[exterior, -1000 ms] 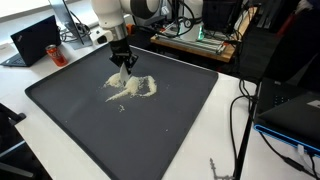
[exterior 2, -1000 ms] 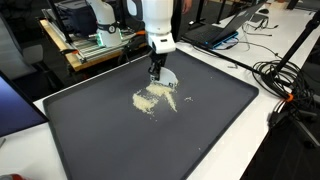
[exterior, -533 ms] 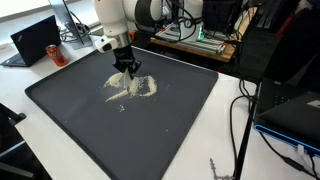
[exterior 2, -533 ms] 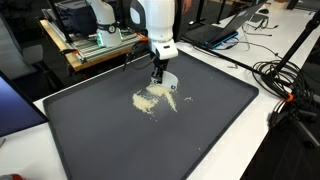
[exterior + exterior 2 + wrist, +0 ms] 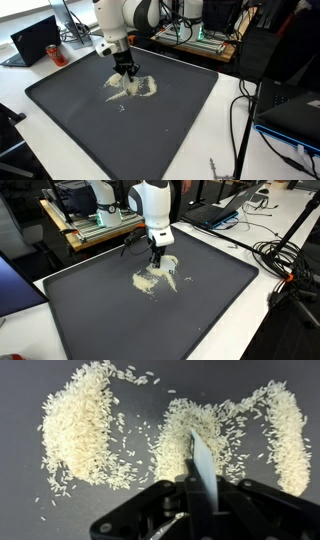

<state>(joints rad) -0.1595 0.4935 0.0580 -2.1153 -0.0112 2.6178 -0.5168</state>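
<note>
the gripper point(image 5: 127, 71) was clamped on a thin white blade point(image 5: 200, 455) in the rice point(image 5: 80, 425), so a hasty sweep could have flung grains across the dark mat point(image 5: 170, 110).

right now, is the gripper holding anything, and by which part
Yes: the gripper is shut on a thin, pale flat blade, clamped by its upper end; the free tip sits in the white rice grains.

Off-white rice point(image 5: 85, 425) speckles a plain dark charcoal mat point(image 5: 170, 120) in pale patches. Above the mat, the gripper point(image 5: 126, 72) is black on a glossy white arm point(image 5: 115, 18), with a pale grey blade point(image 5: 202, 460). Around the mat the table point(image 5: 224, 125) is white, and beyond the mat's far corner is a black laptop point(image 5: 35, 40).
</note>
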